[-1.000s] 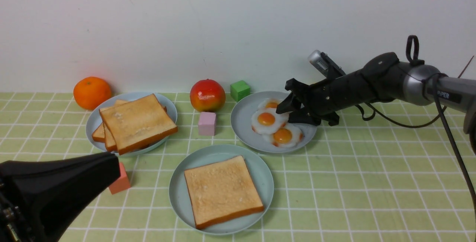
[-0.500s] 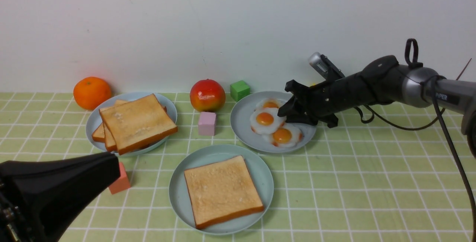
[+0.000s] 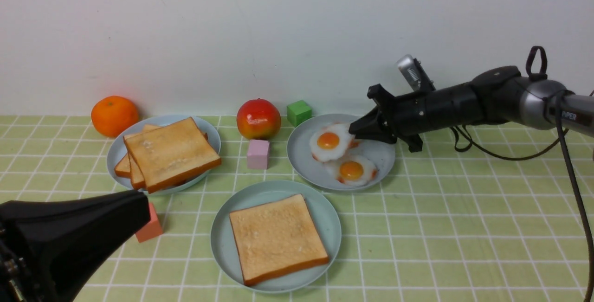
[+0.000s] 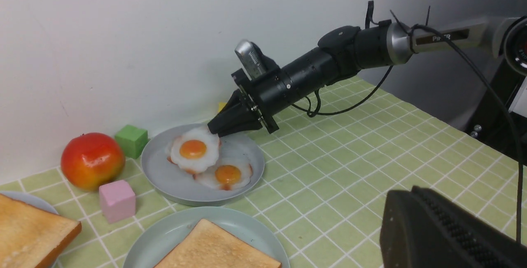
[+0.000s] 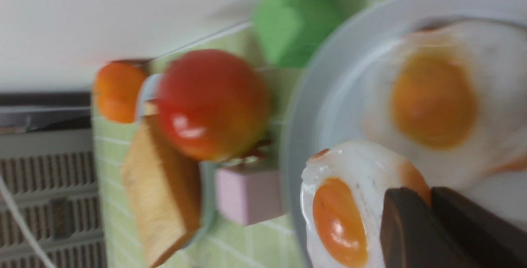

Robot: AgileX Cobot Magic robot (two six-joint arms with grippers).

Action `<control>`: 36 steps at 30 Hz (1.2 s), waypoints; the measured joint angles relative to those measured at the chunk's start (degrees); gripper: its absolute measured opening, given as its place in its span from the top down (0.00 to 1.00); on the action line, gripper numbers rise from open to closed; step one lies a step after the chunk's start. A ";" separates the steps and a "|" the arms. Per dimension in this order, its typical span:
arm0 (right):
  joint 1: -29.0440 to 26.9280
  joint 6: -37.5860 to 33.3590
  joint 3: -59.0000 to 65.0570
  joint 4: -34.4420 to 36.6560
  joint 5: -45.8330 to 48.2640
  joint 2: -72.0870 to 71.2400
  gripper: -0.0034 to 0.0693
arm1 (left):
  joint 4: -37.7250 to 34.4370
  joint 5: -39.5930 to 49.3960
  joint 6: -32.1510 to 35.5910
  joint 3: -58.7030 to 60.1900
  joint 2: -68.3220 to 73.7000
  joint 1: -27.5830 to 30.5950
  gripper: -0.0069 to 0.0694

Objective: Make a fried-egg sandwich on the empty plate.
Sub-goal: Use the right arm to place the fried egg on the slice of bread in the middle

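The mint-green plate (image 3: 222, 239) sits front centre with one toast slice (image 3: 277, 238) on it. My right gripper (image 3: 356, 131) is shut on the edge of a fried egg (image 3: 328, 141) and holds it tilted a little above the grey-blue egg plate (image 3: 297, 156). The pinched egg shows close up in the right wrist view (image 5: 341, 214). A second egg (image 3: 351, 170) lies on that plate, and part of a third shows under the held one. More toast slices (image 3: 171, 152) are stacked on the left plate (image 3: 112, 156). My left gripper (image 3: 139, 200) is shut and empty, held high above the table at the front left.
An orange (image 3: 114, 115) sits at the back left. A red apple (image 3: 258, 118), a green cube (image 3: 299, 112) and a pink cube (image 3: 258, 154) lie between the plates. A salmon block (image 3: 151, 228) sits beyond my left gripper. A white wall closes off the back.
My right gripper closed on the edge of the middle egg and rose slightly, lifting and tilting that egg off the other eggs. The left arm has not moved.
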 joint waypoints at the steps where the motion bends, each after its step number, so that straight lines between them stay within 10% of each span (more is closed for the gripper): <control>1: 0.01 -0.06 0.00 0.01 0.21 -0.46 0.87 | 0.00 0.00 0.00 0.00 0.00 0.00 0.93; 12: 3.59 -1.30 8.95 -9.28 10.98 -17.65 0.87 | 2.63 2.79 0.00 0.00 0.00 0.00 0.93; 22: 17.17 -5.22 28.69 -5.50 -5.69 -22.70 0.87 | 4.63 4.29 0.00 0.00 0.00 0.00 0.92; 36: 18.49 -5.59 29.07 1.34 -12.15 -15.74 0.82 | 4.76 6.29 0.00 0.06 0.00 0.00 0.92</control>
